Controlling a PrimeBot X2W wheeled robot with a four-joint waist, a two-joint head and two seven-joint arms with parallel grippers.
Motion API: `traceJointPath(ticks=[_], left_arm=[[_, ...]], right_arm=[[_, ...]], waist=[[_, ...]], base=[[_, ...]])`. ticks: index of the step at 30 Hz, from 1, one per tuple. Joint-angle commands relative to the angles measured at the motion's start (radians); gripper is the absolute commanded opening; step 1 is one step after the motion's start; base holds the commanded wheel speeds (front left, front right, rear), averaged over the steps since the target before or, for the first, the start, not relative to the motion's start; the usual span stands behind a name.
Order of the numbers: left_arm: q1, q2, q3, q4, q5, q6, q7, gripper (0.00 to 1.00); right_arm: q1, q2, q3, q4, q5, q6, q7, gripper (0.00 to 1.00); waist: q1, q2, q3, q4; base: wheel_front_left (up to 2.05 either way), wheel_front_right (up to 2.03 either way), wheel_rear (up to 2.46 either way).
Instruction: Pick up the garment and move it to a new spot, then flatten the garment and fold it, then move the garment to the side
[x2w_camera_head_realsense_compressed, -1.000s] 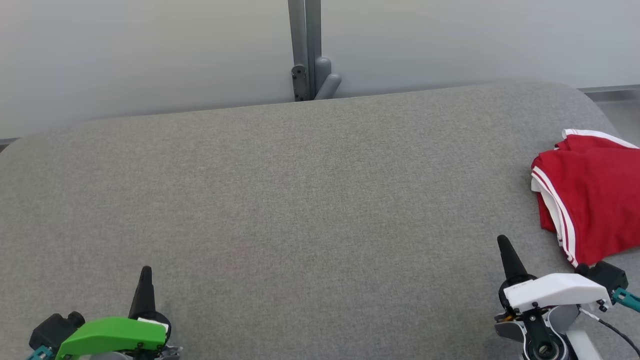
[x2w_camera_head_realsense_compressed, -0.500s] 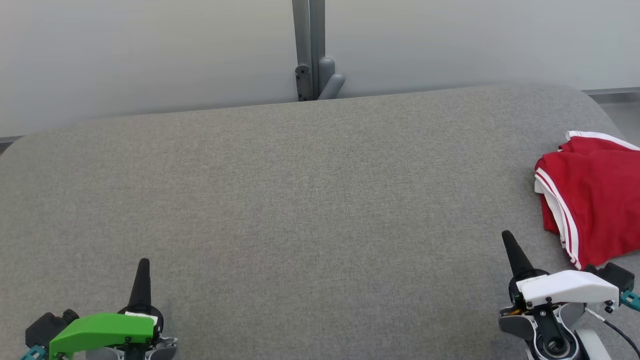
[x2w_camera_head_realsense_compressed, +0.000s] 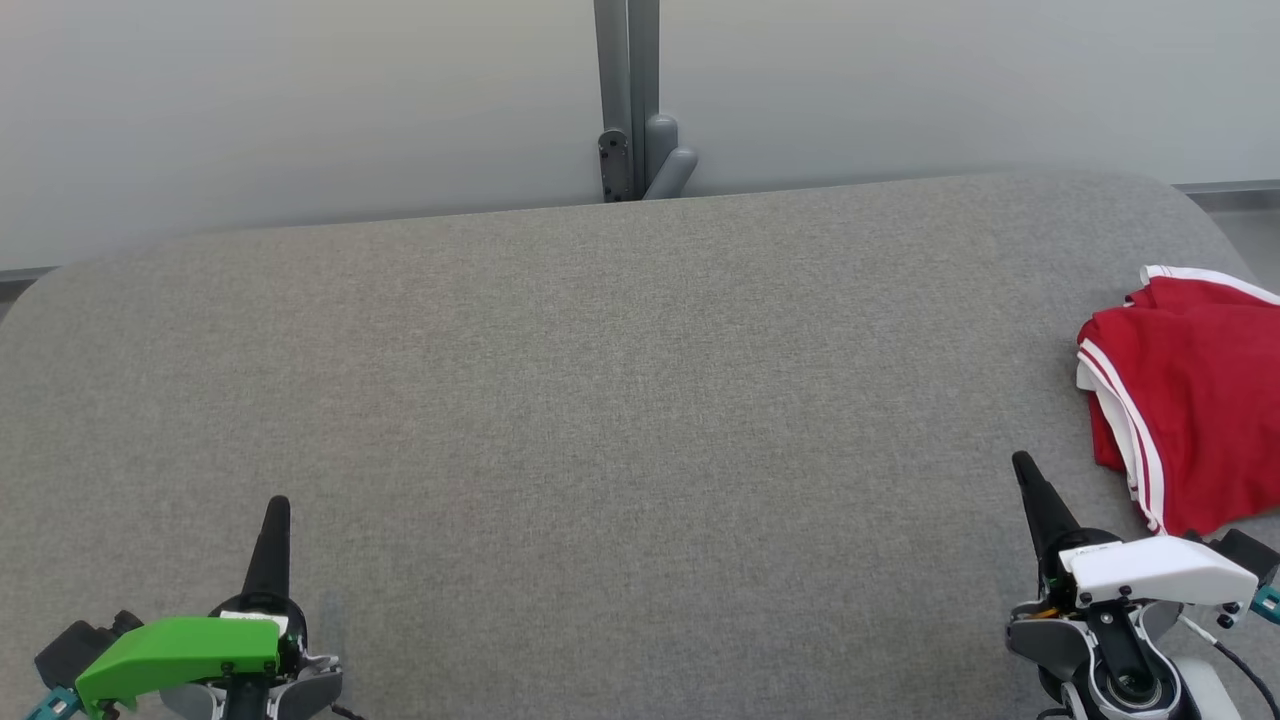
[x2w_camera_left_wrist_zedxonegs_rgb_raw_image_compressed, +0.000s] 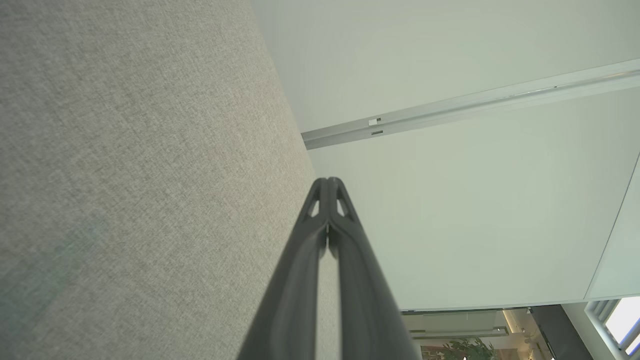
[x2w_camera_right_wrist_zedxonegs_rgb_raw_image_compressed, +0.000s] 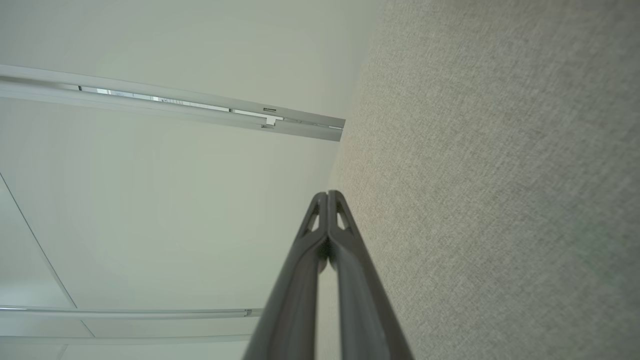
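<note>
Lying apart: one garment (x2w_camera_head_realsense_compressed: 1195, 400); left claw (x2w_camera_head_realsense_compressed: 278, 506), right claw (x2w_camera_head_realsense_compressed: 1023, 464), both closed

My left gripper (x2w_camera_head_realsense_compressed: 277, 512) sits low at my left under a green plastic wrist cover (x2w_camera_head_realsense_compressed: 180, 645), its two long dark fingers (x2w_camera_left_wrist_zedxonegs_rgb_raw_image_compressed: 292, 300) pressed together tip to tip and pointing forward. My right gripper (x2w_camera_head_realsense_compressed: 1028, 475), under a white plastic wrist cover (x2w_camera_head_realsense_compressed: 1160, 572), sits low at my right, pinched just as tight and leaning slightly leftward.
</note>
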Motion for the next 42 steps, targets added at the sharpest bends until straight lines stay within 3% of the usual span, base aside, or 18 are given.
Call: traceJointPath(ticks=[1, 32, 42], left_arm=[[-0.018, 0.006, 0.004, -0.009, -0.025, -0.008, 0.007, 0.0], [-0.032, 0.007, 0.03, -0.034, -0.237, -0.029, 0.062, 0.0], [-0.032, 0.007, 0.029, -0.034, -0.235, -0.028, 0.063, 0.0]], right_arm=[[0.002, -0.005, -0.005, -0.012, 0.024, 0.001, 0.007, 0.0], [0.008, -0.006, -0.039, -0.048, 0.244, 0.0, 0.065, 0.0], [0.008, -0.006, -0.039, -0.047, 0.244, 0.0, 0.065, 0.0]], waist=[[0.0, 0.0, 0.0, 0.001], [0.0, 0.0, -0.002, 0.02], [0.0, 0.0, -0.002, 0.02]], base=[[0.0, 0.0, 0.0], [0.0, 0.0, 0.0], [0.0, 0.0, 0.0]])
